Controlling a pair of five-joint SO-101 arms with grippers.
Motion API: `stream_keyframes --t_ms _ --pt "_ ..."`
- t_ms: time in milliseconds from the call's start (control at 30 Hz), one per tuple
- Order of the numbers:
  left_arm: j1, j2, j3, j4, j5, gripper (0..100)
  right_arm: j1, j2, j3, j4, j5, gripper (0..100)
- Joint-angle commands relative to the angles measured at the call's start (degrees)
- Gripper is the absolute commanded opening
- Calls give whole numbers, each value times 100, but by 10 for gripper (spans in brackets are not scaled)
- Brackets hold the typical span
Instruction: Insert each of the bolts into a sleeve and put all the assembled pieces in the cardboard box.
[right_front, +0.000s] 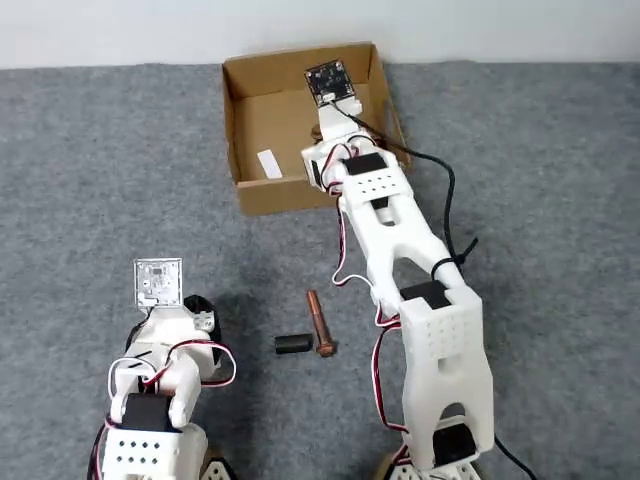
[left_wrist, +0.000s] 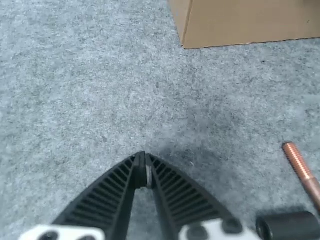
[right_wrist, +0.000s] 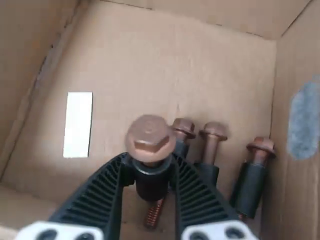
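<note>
My right gripper (right_wrist: 148, 172) hangs inside the cardboard box (right_front: 256, 105), shut on an assembled piece (right_wrist: 148, 150), a copper bolt in a black sleeve held head-up. Three more assembled pieces (right_wrist: 252, 172) lie on the box floor beside it. In the high view the right arm (right_front: 375, 190) leans over the box's near right corner. A loose copper bolt (right_front: 318, 322) and a black sleeve (right_front: 293, 344) lie on the grey carpet between the arms. My left gripper (left_wrist: 141, 162) is shut and empty, low over the carpet, with the bolt (left_wrist: 302, 172) and sleeve (left_wrist: 287, 226) off to one side.
A white label (right_wrist: 78, 123) sticks to the box floor. The box wall (left_wrist: 240, 22) shows ahead of the left gripper. Grey carpet (right_front: 120, 170) covers the table all around, with open room left of the box.
</note>
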Motion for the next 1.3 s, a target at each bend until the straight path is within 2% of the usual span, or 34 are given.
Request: stream_keyframes --t_ms 0,100,167,533,733,1033,1267 --pt "-35 -44 -40 -114 -18 6 -136 4 -246 523 79 48" --pt "-35 -44 -40 -114 -18 6 -145 -4 -255 716 79 141" --pt "-35 -44 -40 -114 -18 6 -163 -57 -316 866 70 154" --pt "-35 -44 -40 -114 -18 6 -224 -1226 -378 1314 44 6" --pt "-105 -44 -40 -158 -35 6 -497 -2088 -378 2677 44 9" --pt "-1213 -44 -48 -809 -273 7 -1051 -2932 -378 4971 70 9" --pt "-1257 -44 -48 -818 -273 8 -1569 -3152 -325 6607 70 9"
